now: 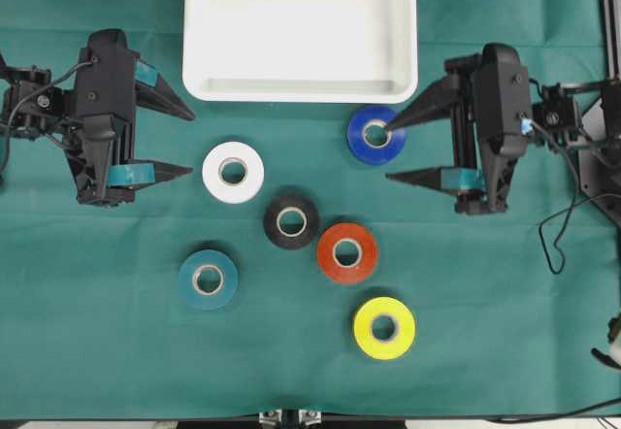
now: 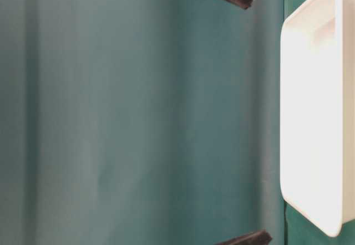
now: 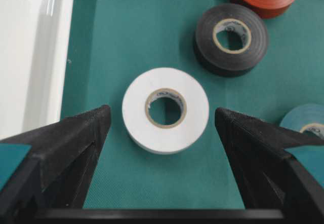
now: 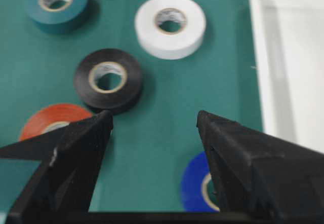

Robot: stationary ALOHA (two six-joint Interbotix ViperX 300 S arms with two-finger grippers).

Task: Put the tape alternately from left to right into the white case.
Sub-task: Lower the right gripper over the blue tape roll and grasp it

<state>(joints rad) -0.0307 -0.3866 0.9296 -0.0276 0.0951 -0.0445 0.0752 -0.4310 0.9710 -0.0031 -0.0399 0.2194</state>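
Observation:
The white case [image 1: 301, 89] lies empty at the back centre. Six rolls of tape lie flat on the green cloth: blue [image 1: 359, 144], white [image 1: 215, 173], black [image 1: 276, 223], red-orange [image 1: 330, 254], teal [image 1: 191, 281], yellow [image 1: 367, 330]. My left gripper [image 1: 192, 142] is open and empty, just left of the white roll [image 3: 165, 135], which lies ahead between its fingers [image 3: 161, 109]. My right gripper [image 1: 388, 152] is open and empty. One of its fingers hangs over the blue roll [image 4: 195, 183], and nothing sits between the fingers [image 4: 154, 113].
The green cloth [image 1: 97, 351] covers the table. Cables [image 1: 558, 235] trail beside the right arm. In the table-level view the case [image 2: 310, 117] stands at the right. The black roll [image 4: 83, 82] and the red-orange roll [image 4: 45, 115] lie close to the right gripper's other finger.

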